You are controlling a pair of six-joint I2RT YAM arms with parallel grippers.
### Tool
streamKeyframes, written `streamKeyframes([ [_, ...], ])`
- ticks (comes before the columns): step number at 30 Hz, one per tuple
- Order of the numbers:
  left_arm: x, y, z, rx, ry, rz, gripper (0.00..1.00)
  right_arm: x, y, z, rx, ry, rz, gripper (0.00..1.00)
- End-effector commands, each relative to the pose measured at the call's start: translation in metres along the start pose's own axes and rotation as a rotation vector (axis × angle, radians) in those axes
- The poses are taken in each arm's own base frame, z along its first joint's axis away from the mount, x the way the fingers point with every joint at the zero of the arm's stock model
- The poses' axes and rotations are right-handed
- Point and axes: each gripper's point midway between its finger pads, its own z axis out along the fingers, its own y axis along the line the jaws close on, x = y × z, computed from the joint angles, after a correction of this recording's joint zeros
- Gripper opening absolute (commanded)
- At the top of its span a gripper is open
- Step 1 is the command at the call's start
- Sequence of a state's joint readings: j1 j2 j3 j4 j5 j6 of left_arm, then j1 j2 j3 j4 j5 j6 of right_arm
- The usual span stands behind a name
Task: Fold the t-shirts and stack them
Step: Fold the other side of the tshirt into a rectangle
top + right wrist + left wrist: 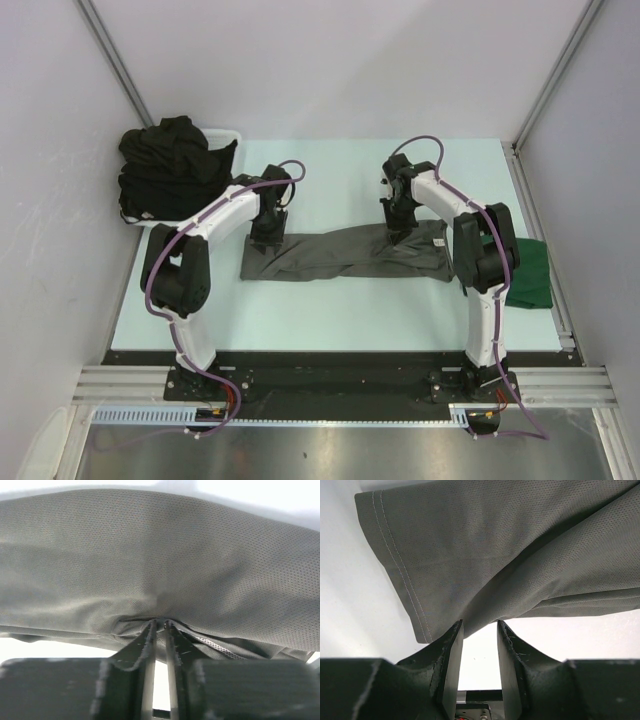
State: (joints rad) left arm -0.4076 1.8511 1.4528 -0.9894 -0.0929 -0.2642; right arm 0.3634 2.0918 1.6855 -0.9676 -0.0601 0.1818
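Observation:
A charcoal grey t-shirt [340,255] lies on the table as a long strip running left to right. My left gripper [268,238] is at its left end. In the left wrist view the left gripper [480,622] is open, its tips touch the edge of the grey t-shirt [495,555], and bare table shows between the fingers. My right gripper [398,230] is over the strip's right part. In the right wrist view the right gripper [161,622] is shut on a puckered fold of the grey t-shirt [160,555]. Black t-shirts [170,165] are heaped at the far left. A dark green t-shirt [530,275] lies at the right edge.
The black heap sits in and spills over a white basket [225,133] at the table's far left corner. White walls stand close on the left, back and right. The pale table [330,310] ends at a dark rail by the arm bases.

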Motion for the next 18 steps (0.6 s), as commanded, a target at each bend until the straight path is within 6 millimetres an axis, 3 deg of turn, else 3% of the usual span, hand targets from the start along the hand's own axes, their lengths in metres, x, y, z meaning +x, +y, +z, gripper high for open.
streamKeyframes([
  [1,-0.008,-0.003,-0.018,0.017,-0.052,-0.008,0.38,0.002,-0.001,0.004,0.006,0.013,-0.008,0.11],
  [5,-0.01,-0.004,-0.018,0.02,-0.053,-0.008,0.38,0.004,-0.002,0.0,0.013,0.017,-0.008,0.0],
  [12,-0.009,-0.009,-0.011,0.038,-0.037,0.0,0.38,0.003,-0.004,-0.03,0.032,-0.004,-0.004,0.0],
  [18,-0.019,-0.015,-0.002,0.051,-0.056,-0.002,0.38,0.02,-0.01,-0.063,0.058,-0.015,0.01,0.0],
])
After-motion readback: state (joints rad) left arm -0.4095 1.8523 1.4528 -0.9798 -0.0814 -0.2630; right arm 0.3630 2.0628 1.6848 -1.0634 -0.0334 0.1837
